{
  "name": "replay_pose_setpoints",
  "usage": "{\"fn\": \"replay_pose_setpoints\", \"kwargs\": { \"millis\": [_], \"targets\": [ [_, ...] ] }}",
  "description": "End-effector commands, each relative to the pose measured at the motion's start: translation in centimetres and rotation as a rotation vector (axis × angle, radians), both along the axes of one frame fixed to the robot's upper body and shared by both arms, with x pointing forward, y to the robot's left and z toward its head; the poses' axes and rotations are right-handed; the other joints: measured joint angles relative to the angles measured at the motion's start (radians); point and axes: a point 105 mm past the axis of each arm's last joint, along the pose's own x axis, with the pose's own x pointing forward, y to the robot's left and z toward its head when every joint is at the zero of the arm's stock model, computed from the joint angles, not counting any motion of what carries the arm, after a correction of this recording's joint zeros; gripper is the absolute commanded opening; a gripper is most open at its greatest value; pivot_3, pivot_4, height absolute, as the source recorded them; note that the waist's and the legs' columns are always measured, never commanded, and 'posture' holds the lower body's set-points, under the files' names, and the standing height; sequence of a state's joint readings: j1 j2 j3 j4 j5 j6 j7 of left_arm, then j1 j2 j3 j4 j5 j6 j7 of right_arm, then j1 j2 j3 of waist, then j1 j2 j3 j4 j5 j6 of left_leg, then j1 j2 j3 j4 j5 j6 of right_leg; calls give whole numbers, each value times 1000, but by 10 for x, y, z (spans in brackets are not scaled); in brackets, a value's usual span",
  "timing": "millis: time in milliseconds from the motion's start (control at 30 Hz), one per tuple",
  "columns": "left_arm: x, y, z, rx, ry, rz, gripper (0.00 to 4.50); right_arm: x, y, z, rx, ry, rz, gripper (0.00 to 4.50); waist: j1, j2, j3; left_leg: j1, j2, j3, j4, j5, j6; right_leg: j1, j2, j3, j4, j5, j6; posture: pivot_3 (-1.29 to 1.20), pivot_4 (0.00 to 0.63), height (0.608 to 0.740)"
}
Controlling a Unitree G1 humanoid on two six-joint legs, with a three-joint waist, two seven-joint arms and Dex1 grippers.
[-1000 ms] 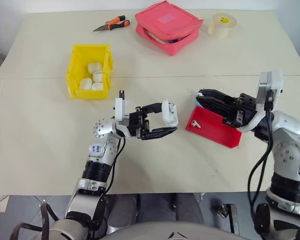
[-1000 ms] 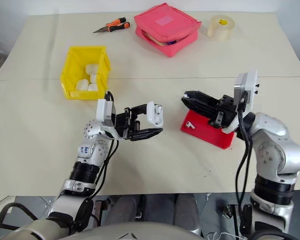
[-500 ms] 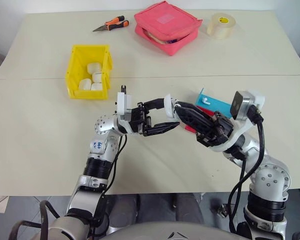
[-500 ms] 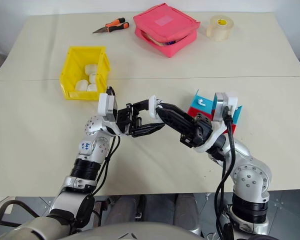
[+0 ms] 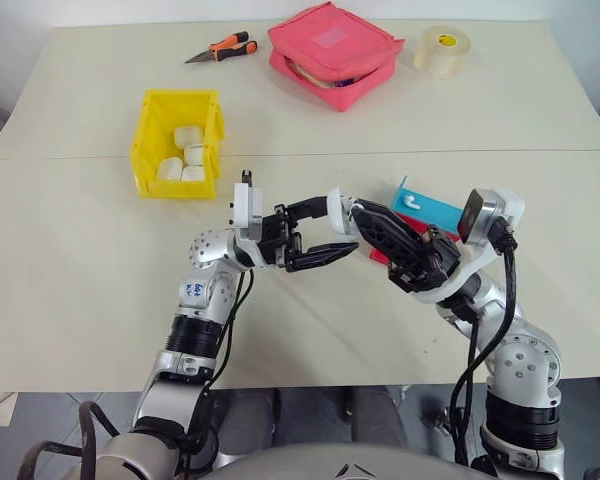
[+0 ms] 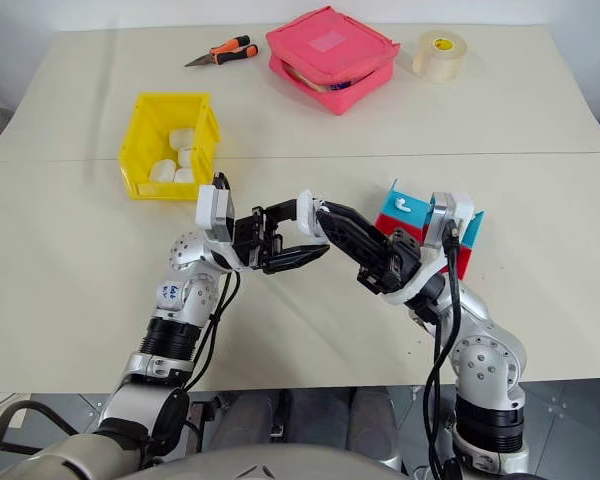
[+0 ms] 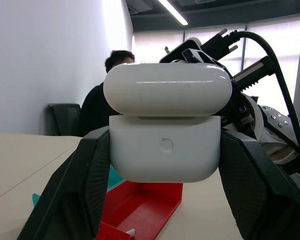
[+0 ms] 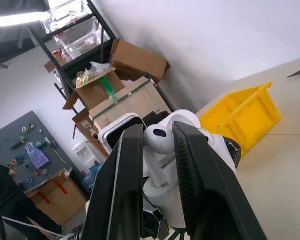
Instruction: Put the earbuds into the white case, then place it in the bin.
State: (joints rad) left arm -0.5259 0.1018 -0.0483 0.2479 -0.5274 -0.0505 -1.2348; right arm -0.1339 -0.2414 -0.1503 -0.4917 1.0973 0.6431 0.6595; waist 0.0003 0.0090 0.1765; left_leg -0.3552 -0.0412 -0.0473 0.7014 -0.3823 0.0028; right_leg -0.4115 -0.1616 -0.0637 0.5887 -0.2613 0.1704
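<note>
Both tools are meeting in the middle of the frame. Left tool (image 5: 320,232) is squeezing the white case (image 7: 166,127), lid open. Right tool (image 8: 157,145) is pinching an earbud (image 8: 157,139) over it. Yellow bin (image 5: 151,139) is sitting upper left.

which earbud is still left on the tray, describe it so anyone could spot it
Find the red-and-blue tray on the table's right side, behind the right arm. On its blue part lies one tiny white stemmed earbud. Unlike the earbud pinched in the right gripper, it lies loose, untouched.
</note>
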Motion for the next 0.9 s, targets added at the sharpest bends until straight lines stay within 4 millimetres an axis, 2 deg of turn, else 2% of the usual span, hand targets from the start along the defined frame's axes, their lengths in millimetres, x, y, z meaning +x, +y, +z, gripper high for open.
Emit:
{"fn": "replay_pose_setpoints", "kwargs": {
  "millis": [33,367,500,567,733,833,900],
  "targets": [
    [-4,1,12,-40,-43,-7,2801,-4,3,5,31,-15,13,585,0,0,0,0,0,0,0,0,0,0,0,0,0,0,0,0,150,740],
    [-2,1,19,-70,-42,3,2801,-4,11,-13,-14,23,-4,585,0,0,0,0,0,0,0,0,0,0,0,0,0,0,0,0,150,740],
    [2,3,24,-94,-34,16,2801,-3,8,-22,-85,11,-29,585,0,0,0,0,0,0,0,0,0,0,0,0,0,0,0,0,150,740],
    [2,3,24,-82,-45,9,2801,1,4,-20,-102,9,-59,585,0,0,0,0,0,0,0,0,0,0,0,0,0,0,0,0,150,740],
    [0,3,21,-64,-50,-5,2801,-7,9,-4,-144,-86,0,2194,1,0,0,0,0,0,0,0,0,0,0,0,0,0,0,0,150,740],
    [1,7,17,-28,-40,3,2801,-10,-1,6,-186,-145,-12,3186,1,0,0,0,0,0,0,0,0,0,0,0,0,0,0,0,150,740],
    [3,12,12,15,-41,29,2801,-7,-14,10,-231,-168,-43,3186,1,0,0,0,0,0,0,0,0,0,0,0,-1,0,0,0,150,740]
  ]
}}
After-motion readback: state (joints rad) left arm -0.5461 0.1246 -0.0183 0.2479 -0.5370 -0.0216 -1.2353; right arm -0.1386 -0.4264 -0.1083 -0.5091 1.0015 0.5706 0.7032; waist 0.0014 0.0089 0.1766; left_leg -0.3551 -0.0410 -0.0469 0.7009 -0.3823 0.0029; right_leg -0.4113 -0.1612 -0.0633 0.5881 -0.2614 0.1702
